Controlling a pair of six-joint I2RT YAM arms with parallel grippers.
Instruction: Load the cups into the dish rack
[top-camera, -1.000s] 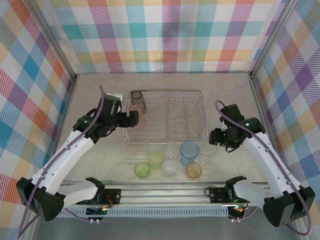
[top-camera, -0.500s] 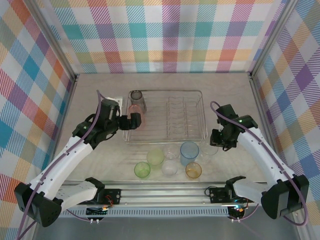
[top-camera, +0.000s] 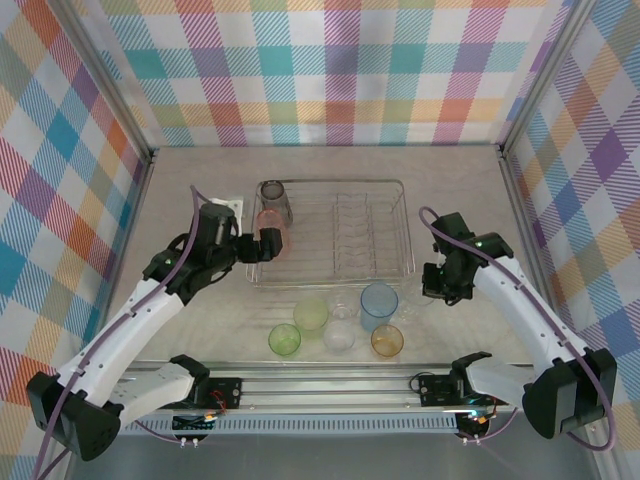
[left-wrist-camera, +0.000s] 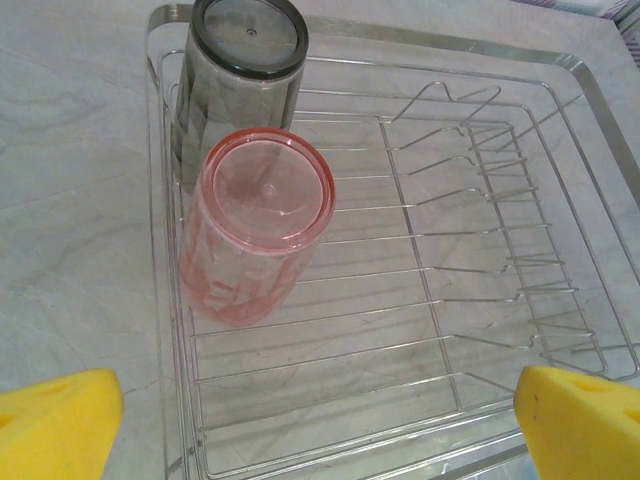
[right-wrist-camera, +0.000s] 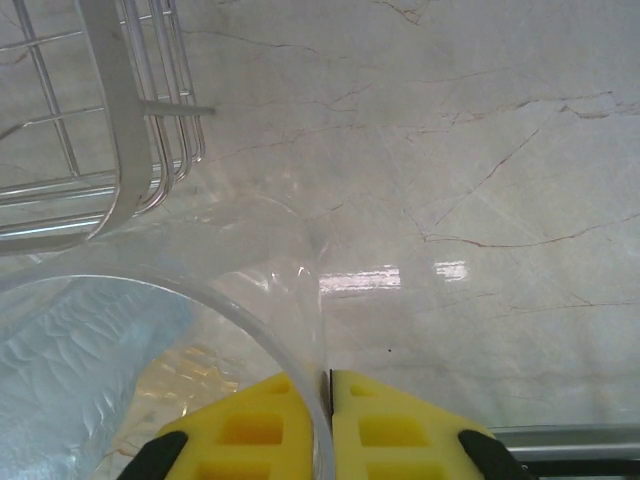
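The silver wire dish rack (top-camera: 330, 184) holds two upturned cups at its left end: a smoky grey one (top-camera: 275, 200) and a pink one (top-camera: 272, 232) in front of it. My left gripper (top-camera: 258, 243) hovers open at the rack's left front. Its yellow pads (left-wrist-camera: 55, 425) are spread wide with the pink cup (left-wrist-camera: 258, 225) and grey cup (left-wrist-camera: 240, 75) ahead of them. My right gripper (top-camera: 433, 282) is shut on the rim of a clear cup (top-camera: 418, 297); the thin wall (right-wrist-camera: 250, 310) is pinched between the pads at the jaws (right-wrist-camera: 328, 400).
Standing in front of the rack are a green cup (top-camera: 284, 340), a pale green cup (top-camera: 311, 316), a clear cup (top-camera: 340, 328), a light blue cup (top-camera: 379, 305) and an orange cup (top-camera: 387, 341). The rack's corner (right-wrist-camera: 120, 150) lies just beyond the held cup.
My right gripper has closed onto the clear cup's rim. The left arm has drawn back slightly toward the near left, staying open and apart from the pink cup.
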